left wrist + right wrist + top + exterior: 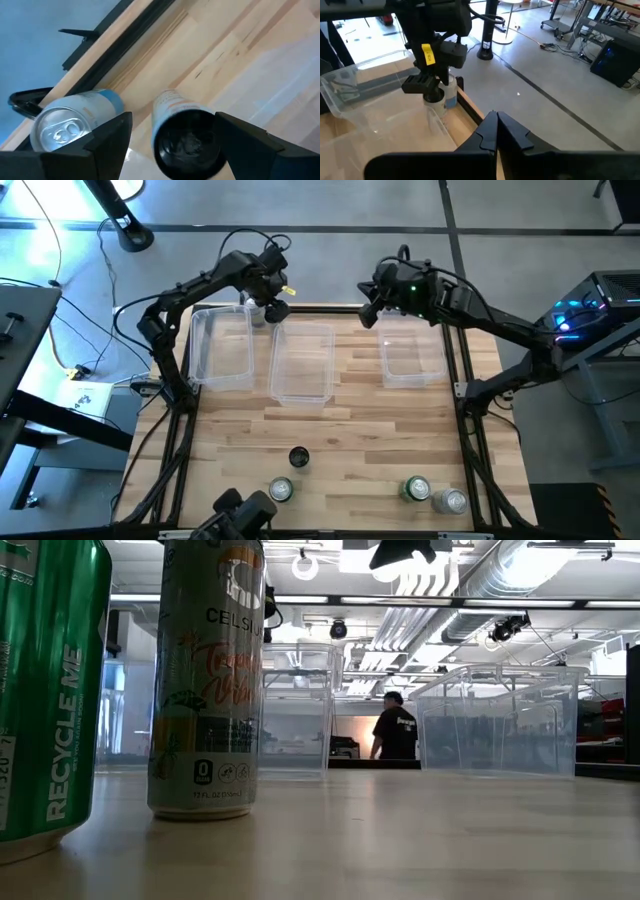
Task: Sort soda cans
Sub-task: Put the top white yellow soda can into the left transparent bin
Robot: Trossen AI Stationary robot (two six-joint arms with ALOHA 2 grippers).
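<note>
At the table's far edge, between the left bin (222,345) and the middle bin (302,365), my left gripper (272,308) (173,115) points steeply down over a pale soda can with orange print (186,135). A silver and blue can (67,125) (450,95) stands upright right beside it. My right gripper (368,315) (495,117) hangs shut and empty in the air at the far end of the right bin (410,358). Near the front edge stand a black can (298,457), two green ones (281,490) (417,488) and a silver one (452,500). My left gripper has its two fingers open just above the pale can's upper end (212,131). The fingers come from above, pointing steeply down. The can is upright; whether its base rests on the table I cannot tell.
Three clear bins stand in a row along the far half of the table. In the low view a green can (40,690) and a pale printed can (205,680) stand close to the camera, with two bins (500,720) behind. A person (398,730) stands in the room beyond.
</note>
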